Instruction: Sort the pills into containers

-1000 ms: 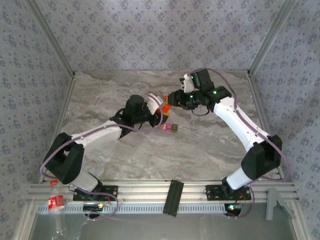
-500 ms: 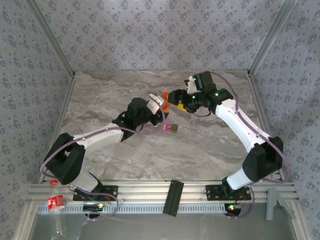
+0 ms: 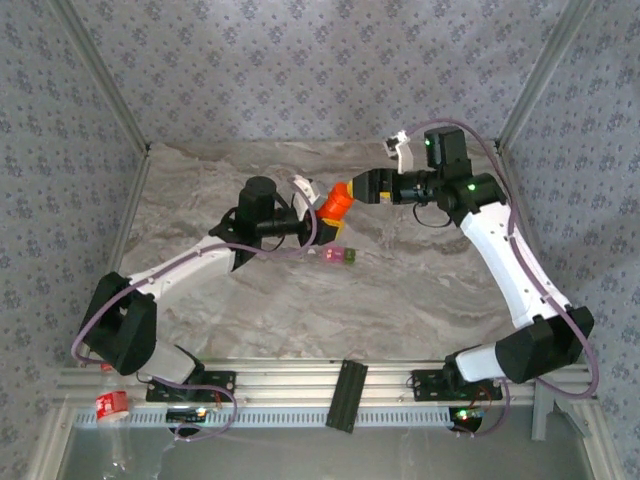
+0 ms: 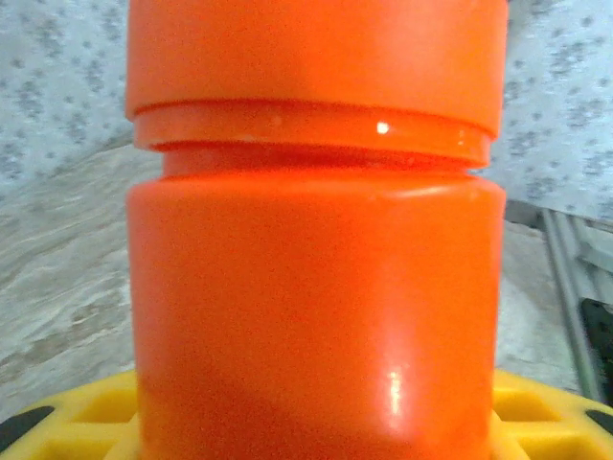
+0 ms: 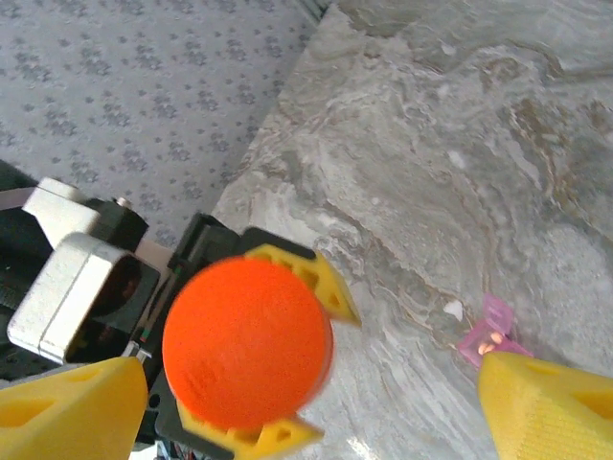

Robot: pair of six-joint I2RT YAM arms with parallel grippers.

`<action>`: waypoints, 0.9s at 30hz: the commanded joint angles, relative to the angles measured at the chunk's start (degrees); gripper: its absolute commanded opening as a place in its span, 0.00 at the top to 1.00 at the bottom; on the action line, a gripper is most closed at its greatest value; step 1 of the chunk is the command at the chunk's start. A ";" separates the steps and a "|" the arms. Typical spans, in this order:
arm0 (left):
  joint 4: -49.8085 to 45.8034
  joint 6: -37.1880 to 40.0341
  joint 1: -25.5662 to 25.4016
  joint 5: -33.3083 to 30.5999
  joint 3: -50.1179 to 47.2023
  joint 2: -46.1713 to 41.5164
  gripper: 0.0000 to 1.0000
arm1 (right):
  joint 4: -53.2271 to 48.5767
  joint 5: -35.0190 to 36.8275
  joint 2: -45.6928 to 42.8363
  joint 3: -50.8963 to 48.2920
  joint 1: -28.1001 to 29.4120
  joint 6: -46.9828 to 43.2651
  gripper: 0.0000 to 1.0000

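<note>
An orange cylindrical bottle [image 3: 336, 205] with its cap on is held above the marble table, tilted toward the right. My left gripper [image 3: 318, 216] is shut on its body; yellow fingers [image 4: 67, 422] flank the bottle [image 4: 316, 287] in the left wrist view. My right gripper [image 3: 366, 187] stands open just right of the cap. In the right wrist view its yellow fingertips [image 5: 72, 402] sit wide apart, with the round cap [image 5: 247, 340] facing the camera between them, untouched. The paired containers [image 3: 340, 256], one pink [image 5: 490, 331] and one olive-green, rest on the table below the bottle. Some pills show in the pink one.
A marble tabletop [image 3: 420, 290] is enclosed by wallpapered walls with metal posts at the corners. A black bar [image 3: 347, 393] lies across the front rail. A clear bottle with a red label [image 3: 112, 403] lies at the near left, outside the rail.
My right gripper has opened off the bottle's cap and drawn back to the right and upward. The left arm has raised the bottle and swung it slightly right.
</note>
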 commanded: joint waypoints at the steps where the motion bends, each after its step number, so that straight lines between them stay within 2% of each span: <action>1: -1.49 -1.40 0.07 6.68 2.25 -1.38 1.00 | -3.36 -3.47 1.74 3.54 1.17 -5.48 0.09; 8: -1.05 -1.67 0.02 6.89 2.26 -1.00 1.00 | -4.87 -2.38 4.05 4.86 2.70 -6.31 0.11; 17: -1.22 -1.44 0.03 6.97 2.52 -0.69 1.00 | -6.35 -3.00 5.07 4.81 3.69 -7.43 0.19; 27: -0.85 -1.69 0.08 6.59 2.86 -0.34 1.00 | -6.25 -4.30 4.78 3.49 4.01 -7.20 0.44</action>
